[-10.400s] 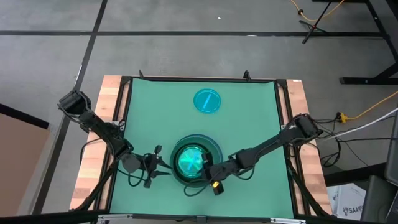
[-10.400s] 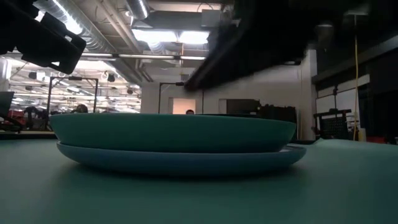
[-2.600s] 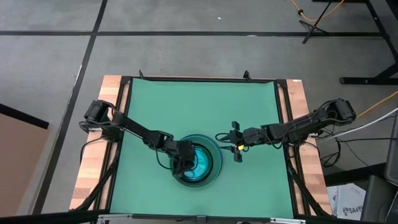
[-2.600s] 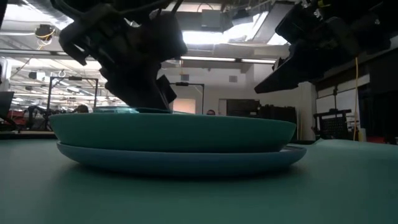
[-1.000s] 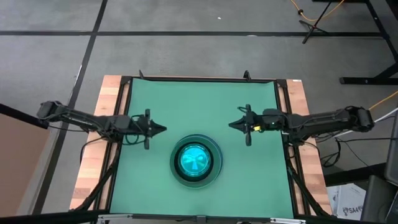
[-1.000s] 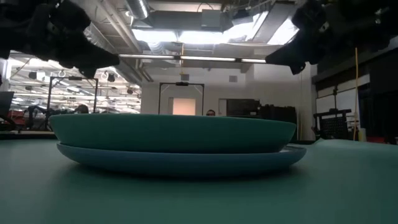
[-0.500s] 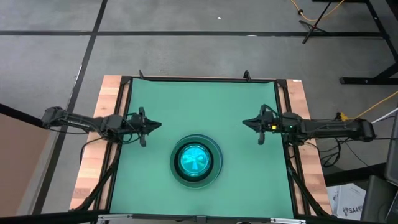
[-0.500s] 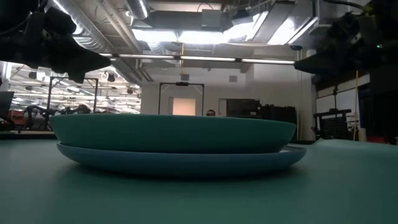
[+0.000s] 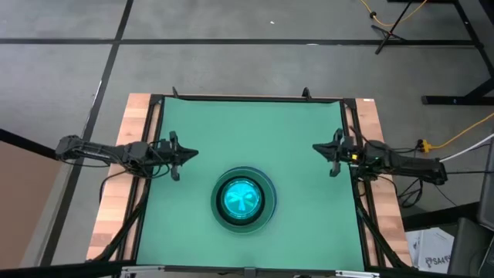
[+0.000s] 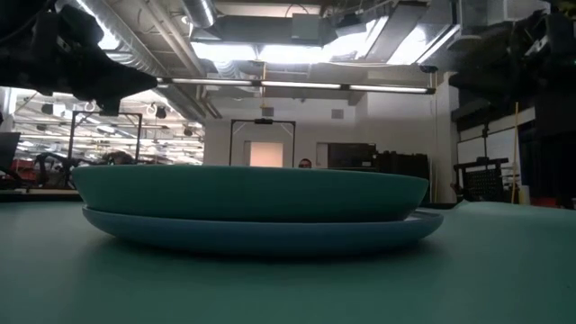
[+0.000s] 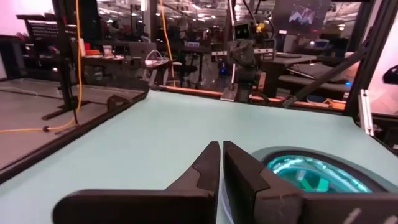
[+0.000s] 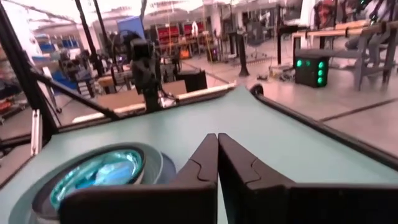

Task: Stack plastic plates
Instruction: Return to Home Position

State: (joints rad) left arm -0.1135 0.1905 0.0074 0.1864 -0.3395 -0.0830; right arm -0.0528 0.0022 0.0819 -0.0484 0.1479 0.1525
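Got plastic plates piled on the table, dead centre. Got left tool and right tool pinched together at opposite edges.

The plates, low centre in the high view, looked like smooth plastic. The small top ones were translucent and glossy, glowing cyan. The teal plate and the blue plate under it had a soft satin sheen. The mat was matt green and cloth-like. The table edges showed bare pale wood, with rails of black metal. The left gripper and right gripper looked like dull black plastic.
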